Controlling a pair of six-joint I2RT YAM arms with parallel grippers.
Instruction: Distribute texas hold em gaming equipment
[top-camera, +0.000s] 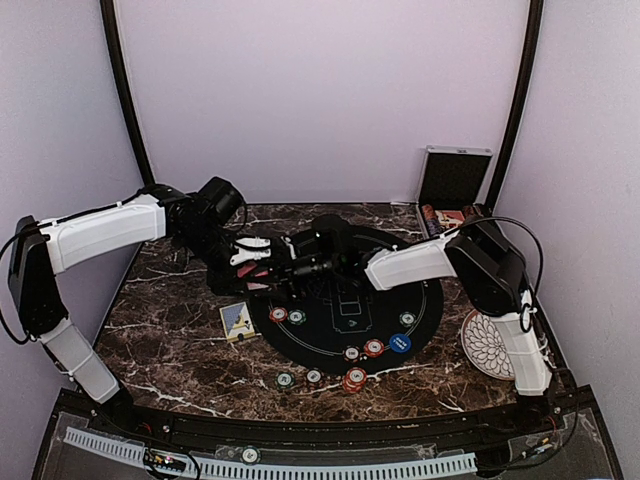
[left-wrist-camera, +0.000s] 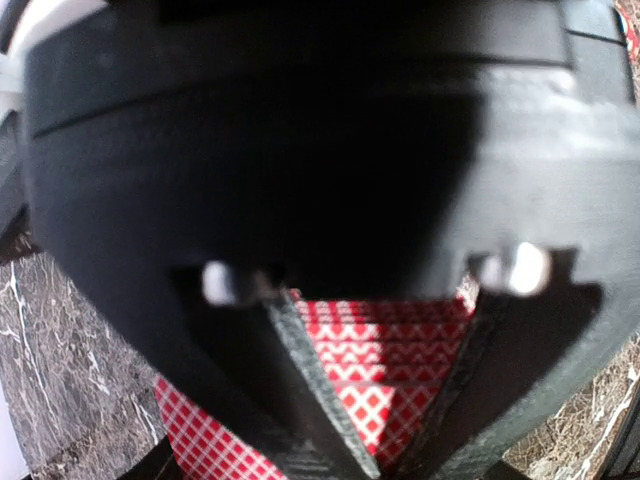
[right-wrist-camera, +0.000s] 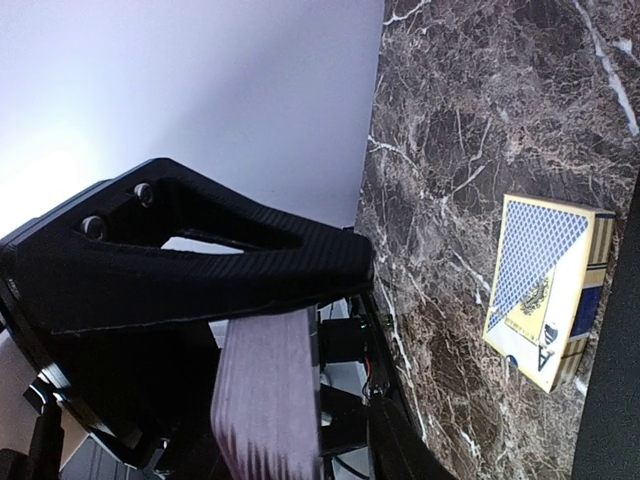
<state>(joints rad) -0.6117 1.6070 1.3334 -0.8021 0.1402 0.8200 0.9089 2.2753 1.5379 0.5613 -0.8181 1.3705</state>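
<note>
— Deck first: where is the red-backed deck?
— In the air over the left rim of the black mat, clamped between the fingers of the left pincer. The right pincer is right up against it, with one finger lying over the deck's edge
— So the dealing hasn't got far?
— I'd say not. No loose card shows on the counter or on the mat. The chips are further along. Several striped chips and a blue button sit on the mat, and two more chips and a red chip stack lie just off its near edge. The silver case at the back stands open with something red inside, so I judge there's more to hand out
— What can't you tell?
— Whether the right pincer has caught a card or merely stands parted, because its second finger is hidden. The arms also cover the mat's far left, and the left wrist view is mostly blurred black housing
</note>
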